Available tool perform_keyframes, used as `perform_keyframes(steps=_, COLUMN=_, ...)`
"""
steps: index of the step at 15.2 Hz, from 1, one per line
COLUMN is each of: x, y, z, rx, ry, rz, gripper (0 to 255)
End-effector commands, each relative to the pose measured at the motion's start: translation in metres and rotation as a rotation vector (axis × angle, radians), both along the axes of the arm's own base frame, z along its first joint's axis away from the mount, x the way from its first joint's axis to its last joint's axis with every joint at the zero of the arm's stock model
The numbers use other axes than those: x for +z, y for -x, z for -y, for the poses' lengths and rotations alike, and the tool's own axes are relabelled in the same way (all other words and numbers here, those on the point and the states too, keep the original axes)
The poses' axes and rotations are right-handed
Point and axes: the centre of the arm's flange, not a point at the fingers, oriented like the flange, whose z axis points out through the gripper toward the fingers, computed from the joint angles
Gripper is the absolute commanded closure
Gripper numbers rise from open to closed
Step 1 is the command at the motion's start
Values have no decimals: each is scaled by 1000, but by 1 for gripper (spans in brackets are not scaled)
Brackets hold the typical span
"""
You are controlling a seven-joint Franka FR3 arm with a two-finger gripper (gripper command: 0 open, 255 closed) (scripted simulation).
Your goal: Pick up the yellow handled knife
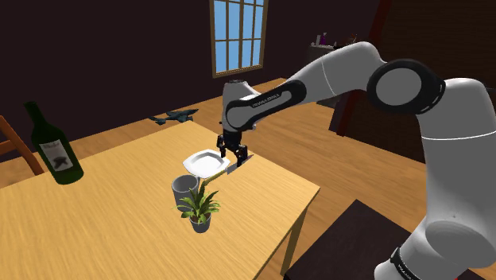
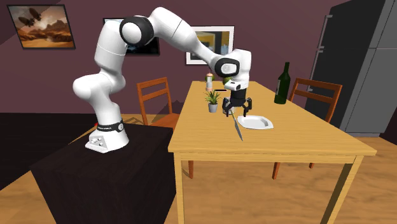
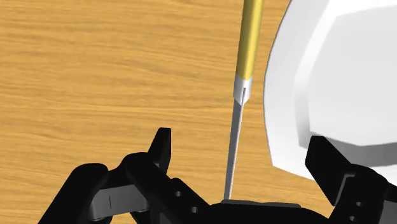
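At the left of the wrist view, bare wooden surface [image 3: 95,70] is noted. Left of centre, one finger [image 3: 162,149] of the hand [image 3: 240,141] is seen; the fingers are spread wide and nothing is gripped. Centre: the yellow-handled knife [image 3: 247,57] is laid on the surface, its thin blade between the fingers but untouched, its handle beyond them. Right: a white plate [image 3: 343,76] is set just beside the knife, with the other finger over its rim.

Risks judged:
- That finger may be driven onto the plate on descent.
- If the blade is clamped rather than the handle, the knife may pivot or slip.
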Motion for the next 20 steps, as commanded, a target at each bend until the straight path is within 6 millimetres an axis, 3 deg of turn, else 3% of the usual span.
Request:
perform_keyframes(steps=1, x=-12, y=-4, z=0, rx=-15, ry=0, rz=-1, gripper=0)
perform_keyframes(steps=6, x=-41, y=-4, z=0, rx=-15, ry=0, rz=-1, gripper=0)
perform_keyframes(steps=8, x=-41, y=-4, z=0, rx=-15, ry=0, rz=-1, gripper=0)
perform_keyframes(steps=9, x=-41, y=-4, z=0, rx=-15, ry=0, rz=-1, gripper=255)
perform_keyframes(steps=18, x=-41, y=-4, z=0, rx=-15, ry=0, rz=-1, gripper=255)
perform_keyframes(steps=20, x=-30, y=-4, z=0, rx=-15, ry=0, rz=-1, gripper=255)
